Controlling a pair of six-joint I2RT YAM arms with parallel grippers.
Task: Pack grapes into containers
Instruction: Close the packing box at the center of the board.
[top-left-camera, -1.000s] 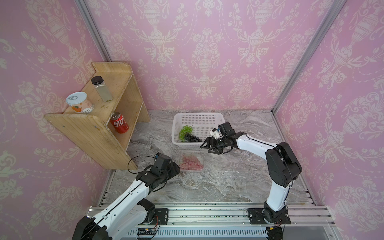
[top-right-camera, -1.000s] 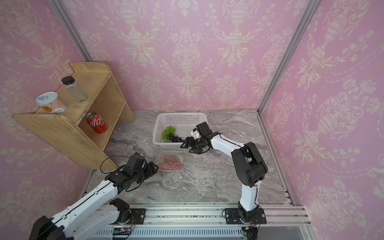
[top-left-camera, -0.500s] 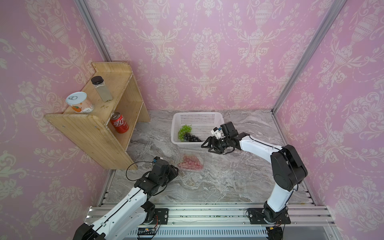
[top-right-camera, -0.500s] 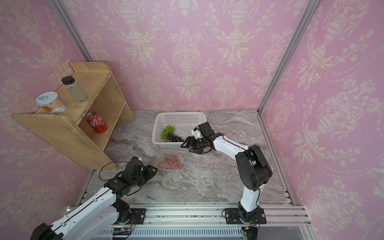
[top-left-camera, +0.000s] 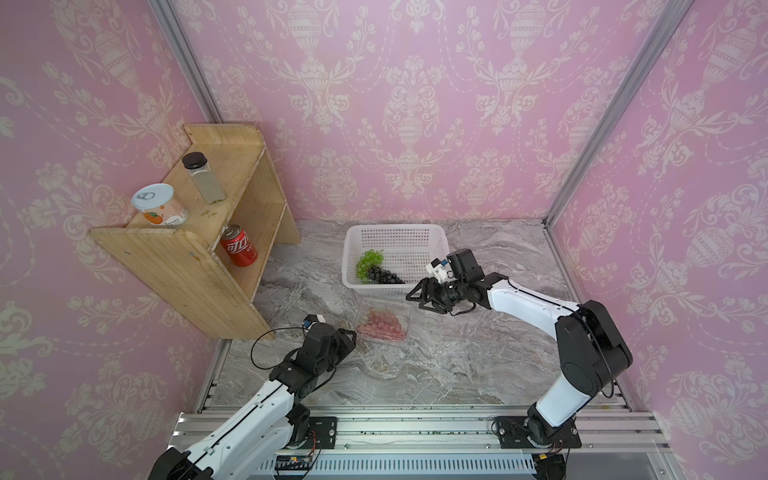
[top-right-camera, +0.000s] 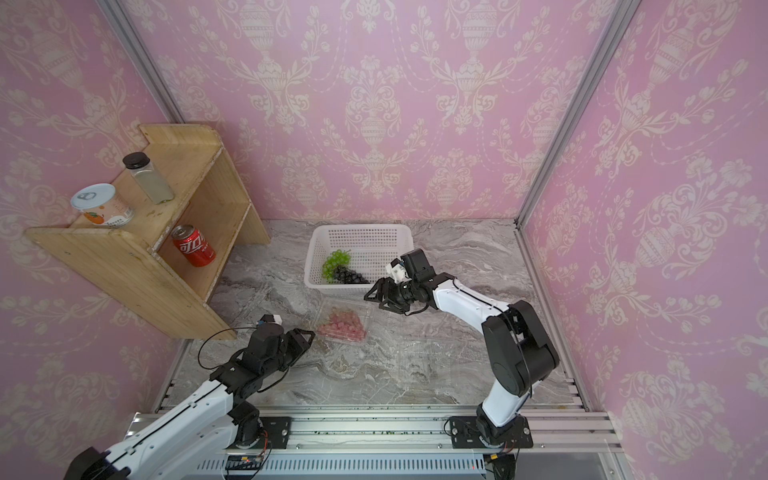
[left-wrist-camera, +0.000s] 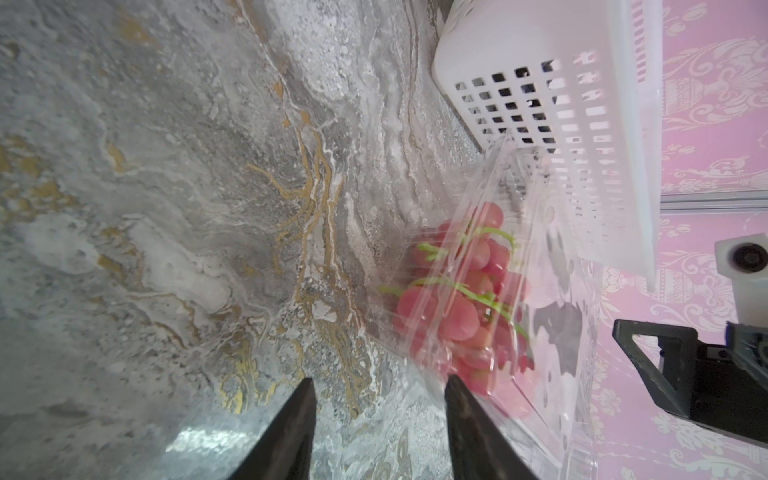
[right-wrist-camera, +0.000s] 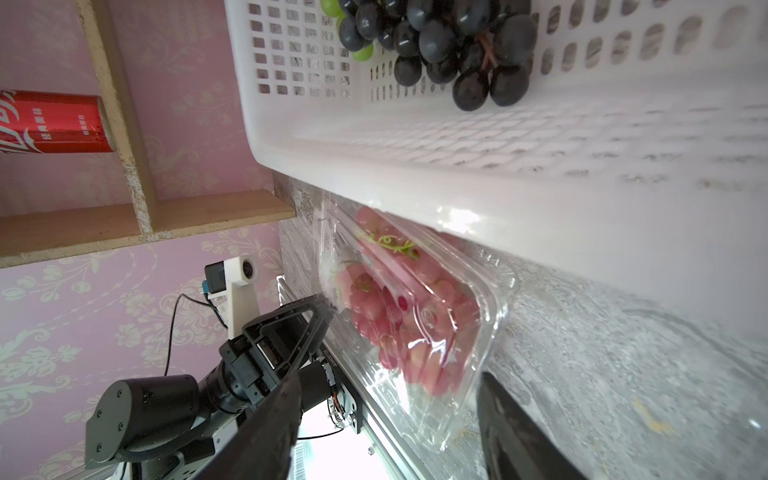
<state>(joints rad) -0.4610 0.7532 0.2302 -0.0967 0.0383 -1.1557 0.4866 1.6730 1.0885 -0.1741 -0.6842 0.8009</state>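
Note:
Pink-red grapes (top-left-camera: 381, 323) lie in a clear container (top-left-camera: 405, 322) in front of the white basket (top-left-camera: 436, 237). Green grapes (top-left-camera: 368, 262) and dark grapes (top-left-camera: 384, 275) lie inside the basket. A second clear container (top-right-camera: 424, 357) sits empty, nearer the front. My left gripper (top-left-camera: 350, 336) is open and empty, low by the filled container's left side. In the left wrist view, one of the left gripper's (left-wrist-camera: 379, 384) fingertips (left-wrist-camera: 453, 384) is at the container's corner (left-wrist-camera: 511, 374). My right gripper (top-left-camera: 415, 297) hovers open at the container's far right corner. In the right wrist view, the right gripper's (right-wrist-camera: 388, 382) jaws frame that corner (right-wrist-camera: 469, 374).
A wooden shelf (top-left-camera: 187, 257) stands at the left with a red cola can (top-left-camera: 238, 246), a tin (top-left-camera: 160, 205) and a jar (top-left-camera: 203, 178). Pink walls close in the marble table (top-left-camera: 415, 374). A metal rail (top-left-camera: 415, 428) runs along the front.
The left jaws have narrowed and the left arm has sunk lower. The right arm's elbow has swung out to the right, and its gripper has risen slightly.

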